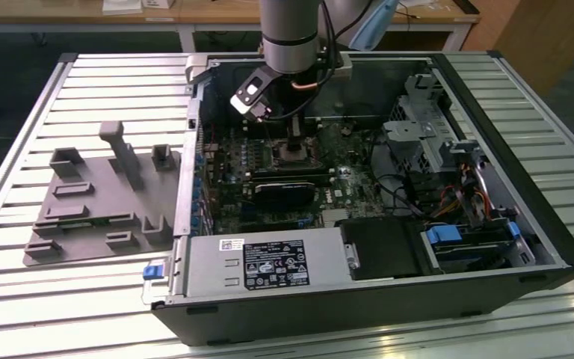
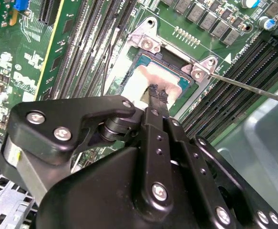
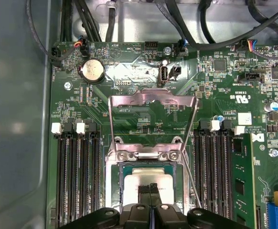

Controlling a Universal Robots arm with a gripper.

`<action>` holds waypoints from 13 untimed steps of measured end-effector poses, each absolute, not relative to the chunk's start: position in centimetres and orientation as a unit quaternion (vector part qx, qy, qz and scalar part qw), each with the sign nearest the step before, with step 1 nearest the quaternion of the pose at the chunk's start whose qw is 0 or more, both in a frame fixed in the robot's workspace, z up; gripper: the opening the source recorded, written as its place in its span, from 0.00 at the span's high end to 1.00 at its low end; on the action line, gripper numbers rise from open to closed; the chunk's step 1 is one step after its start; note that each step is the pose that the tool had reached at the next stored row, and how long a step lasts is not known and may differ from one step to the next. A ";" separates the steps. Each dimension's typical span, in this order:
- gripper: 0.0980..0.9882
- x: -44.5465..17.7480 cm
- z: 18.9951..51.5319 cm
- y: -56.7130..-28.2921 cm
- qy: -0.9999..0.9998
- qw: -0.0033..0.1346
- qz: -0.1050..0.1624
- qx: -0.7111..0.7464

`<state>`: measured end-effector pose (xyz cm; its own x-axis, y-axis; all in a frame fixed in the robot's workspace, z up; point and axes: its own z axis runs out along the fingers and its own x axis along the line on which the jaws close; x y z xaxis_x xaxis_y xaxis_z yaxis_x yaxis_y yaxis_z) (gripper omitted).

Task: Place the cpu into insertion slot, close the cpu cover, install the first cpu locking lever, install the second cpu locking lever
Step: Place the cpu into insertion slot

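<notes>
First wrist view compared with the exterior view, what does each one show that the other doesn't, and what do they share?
First wrist view: the cpu cover swung open beyond the insertion slot, a coin battery, and the fingers shut together over the cpu. Exterior view: the whole computer case, its power supply and a grey fixture tray beside it. Both: the green motherboard.

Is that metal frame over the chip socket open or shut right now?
Open. In the first wrist view the cpu cover is flipped back off the insertion slot, leaving the cpu uncovered.
</notes>
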<state>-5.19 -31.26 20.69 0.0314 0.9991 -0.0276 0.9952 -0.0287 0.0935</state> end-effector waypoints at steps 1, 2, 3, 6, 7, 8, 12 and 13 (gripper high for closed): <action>0.99 -5.2 20.8 -31.3 0.696 0.043 0.023 0.717; 0.99 -5.2 21.1 -31.3 0.696 0.043 0.023 0.717; 0.99 -5.2 21.3 -31.3 0.696 0.043 0.023 0.717; 0.99 -5.2 22.0 -31.3 0.696 0.043 0.023 0.717; 0.99 -5.2 22.2 -31.3 0.696 0.043 0.023 0.717; 0.99 -5.2 22.5 -31.3 0.696 0.043 0.023 0.717; 0.99 -5.2 23.6 -31.3 0.696 0.043 0.023 0.717; 0.99 -5.2 23.9 -31.3 0.696 0.043 0.023 0.717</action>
